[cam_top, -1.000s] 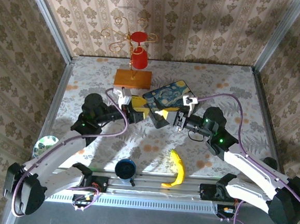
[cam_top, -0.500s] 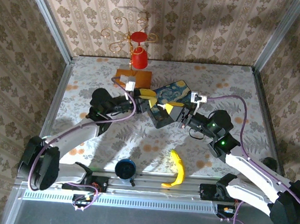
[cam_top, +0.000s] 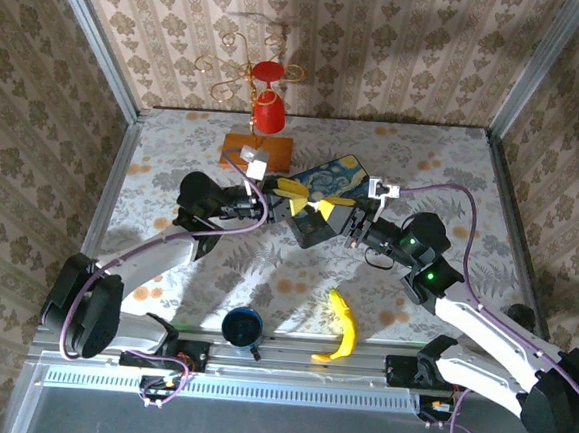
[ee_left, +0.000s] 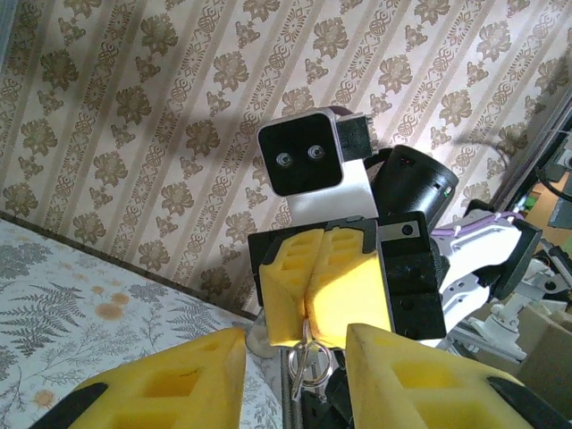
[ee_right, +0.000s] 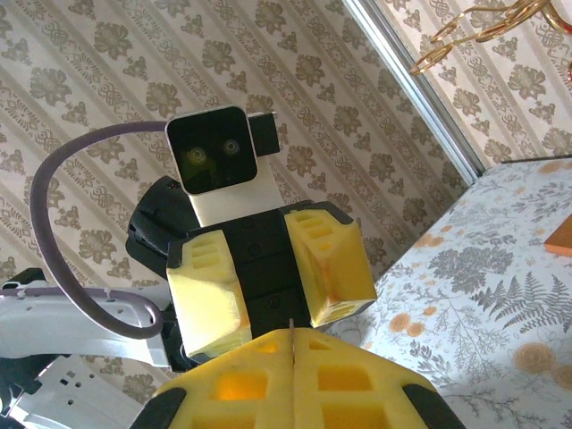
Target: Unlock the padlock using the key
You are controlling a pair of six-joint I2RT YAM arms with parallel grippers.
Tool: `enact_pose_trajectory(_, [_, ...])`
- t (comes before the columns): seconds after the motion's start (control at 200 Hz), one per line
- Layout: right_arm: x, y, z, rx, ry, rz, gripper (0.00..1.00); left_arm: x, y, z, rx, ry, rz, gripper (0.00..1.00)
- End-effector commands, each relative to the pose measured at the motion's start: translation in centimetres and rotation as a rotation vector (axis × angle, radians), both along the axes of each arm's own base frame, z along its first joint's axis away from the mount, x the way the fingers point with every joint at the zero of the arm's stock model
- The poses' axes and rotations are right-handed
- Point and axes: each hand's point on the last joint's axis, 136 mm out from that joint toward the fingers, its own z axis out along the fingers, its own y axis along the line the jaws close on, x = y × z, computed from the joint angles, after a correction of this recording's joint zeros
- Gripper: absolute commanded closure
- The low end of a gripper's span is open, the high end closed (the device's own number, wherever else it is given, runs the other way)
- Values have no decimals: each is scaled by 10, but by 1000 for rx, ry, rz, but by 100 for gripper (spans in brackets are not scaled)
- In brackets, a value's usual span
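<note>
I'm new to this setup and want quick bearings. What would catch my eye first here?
The two grippers meet nose to nose at mid-table over a blue painted box: the left gripper open, the right gripper pinching a small metal ring. Behind them stands a red cup on a gold wire stand, and a banana lies near the front edge.

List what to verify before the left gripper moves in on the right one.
1. Right gripper shut: ok, pads pressed together.
2. Load held: ok, a metal ring hangs from its pads.
3. Ring belongs to the key: cannot tell.
4. Left gripper open: ok.
5. Grippers face each other: ok.
6. Padlock located: cannot tell.
</note>
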Motion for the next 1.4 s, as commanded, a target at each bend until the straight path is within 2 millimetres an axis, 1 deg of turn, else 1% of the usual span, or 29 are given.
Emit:
enact_pose_trajectory(0.0, [1,-3,25,44,-50,-21,100,-7,1,9,-17,-45,-28,67])
enact_pose_trajectory(0.12, [1,-2,25,43,-49,-14,100,-4,-1,7,-3,-45,-23,70])
enact_pose_trajectory(0.315, [2,-1,25,43,-47,-13,100,-6,-3,5,8,-49,-38,76])
enact_pose_trajectory(0.6, [2,3,21,32,-36,2,100,-7,-4,10,-6,-74,-39,93])
enact_pose_trajectory(0.655, [3,3,20,30,-32,2,100,-8,-3,12,-9,-79,-38,100])
enact_pose_trajectory(0.76, [3,2,19,28,-27,-1,100,-10,-2,14,-8,-89,-49,100])
enact_pose_trajectory(0.89, [2,3,16,-6,-23,0,100,-13,0,12,22,-94,-67,100])
enact_pose_trajectory(0.925, [0,4,15,-33,-25,12,91,-15,2,11,36,-101,-70,100])
enact_pose_trajectory(0.975, [-3,6,14,-75,-27,29,75,-17,4,9,64,-110,-72,100])
enact_pose_trajectory(0.995, [-4,7,13,-90,-29,38,71,-19,5,8,77,-117,-73,100])
enact_pose_trajectory(1.04, [-8,9,14,-118,-38,60,65,-23,7,5,110,-133,-69,100])
enact_pose_trajectory(1.12, [-14,11,15,-156,-58,89,62,-30,11,0,186,-162,-53,100])
enact_pose_trajectory(1.196, [-17,10,16,-186,-72,95,62,-39,15,-3,238,-194,-50,100])
enact_pose_trajectory(1.296, [-22,10,16,-218,-88,111,62,-49,21,2,242,-219,-54,100])
enact_pose_trajectory(1.396, [-35,14,18,-236,-120,191,62,-52,22,4,241,-213,-61,100])
